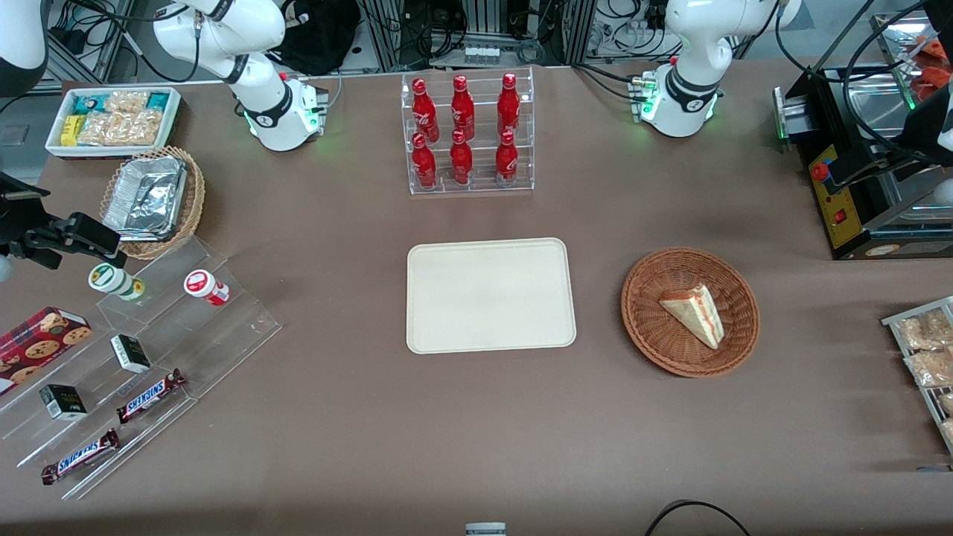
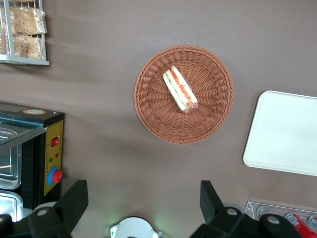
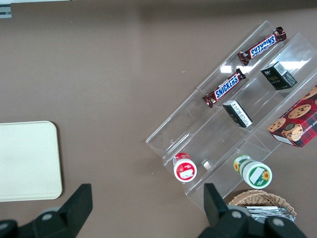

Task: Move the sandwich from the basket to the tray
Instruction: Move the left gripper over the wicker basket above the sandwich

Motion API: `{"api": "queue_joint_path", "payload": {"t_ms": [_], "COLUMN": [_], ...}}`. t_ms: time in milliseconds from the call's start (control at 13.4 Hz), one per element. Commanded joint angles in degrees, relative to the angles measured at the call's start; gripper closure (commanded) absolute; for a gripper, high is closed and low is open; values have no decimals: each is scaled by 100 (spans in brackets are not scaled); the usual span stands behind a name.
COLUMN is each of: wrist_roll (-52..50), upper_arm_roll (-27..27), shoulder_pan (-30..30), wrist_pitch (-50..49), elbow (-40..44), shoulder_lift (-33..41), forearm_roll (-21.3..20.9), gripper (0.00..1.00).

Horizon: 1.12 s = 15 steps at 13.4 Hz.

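Note:
The sandwich (image 1: 694, 313) (image 2: 181, 90), a pale wedge with a pink-red stripe, lies in the round reddish-brown basket (image 1: 634, 298) (image 2: 148, 104). The cream tray (image 1: 491, 295) (image 2: 287, 131) lies flat beside the basket, toward the parked arm's end, with nothing on it. My gripper (image 2: 143, 191) hangs high over bare table between the working arm's base and the basket, well apart from the sandwich. It is open wide, and nothing sits between its black fingers (image 2: 75, 198).
A clear rack of red bottles (image 1: 465, 134) stands farther from the front camera than the tray. A black oven-like machine (image 1: 856, 186) (image 2: 29, 148) and a rack of snack packets (image 1: 927, 350) flank the basket at the working arm's end. A stepped acrylic shelf (image 1: 134, 350) holds snacks at the parked arm's end.

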<state>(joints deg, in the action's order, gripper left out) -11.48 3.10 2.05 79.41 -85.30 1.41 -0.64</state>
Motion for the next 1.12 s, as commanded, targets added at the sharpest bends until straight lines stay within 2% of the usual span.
{"api": "queue_joint_path", "payload": {"t_ms": [0, 149, 373, 522, 746, 896, 1045], "wrist_roll": [40, 58, 14, -21, -475, -1230, -2475], "upper_arm_roll": [59, 59, 155, 164, 164, 164, 164], "shoulder_pan": [59, 33, -81, -90, -186, -292, -468], "wrist_pitch": [48, 92, 338, 574, 1653, 2479, 3496], "elbow": [136, 137, 58, -38, -1064, -1723, -2514], "shoulder_lift": [-105, -184, -421, -702, -633, -607, -510], "forearm_roll": [55, 55, -287, -297, -297, -314, -367], "gripper": [0, 0, 0, 0, 0, 0, 0]}}
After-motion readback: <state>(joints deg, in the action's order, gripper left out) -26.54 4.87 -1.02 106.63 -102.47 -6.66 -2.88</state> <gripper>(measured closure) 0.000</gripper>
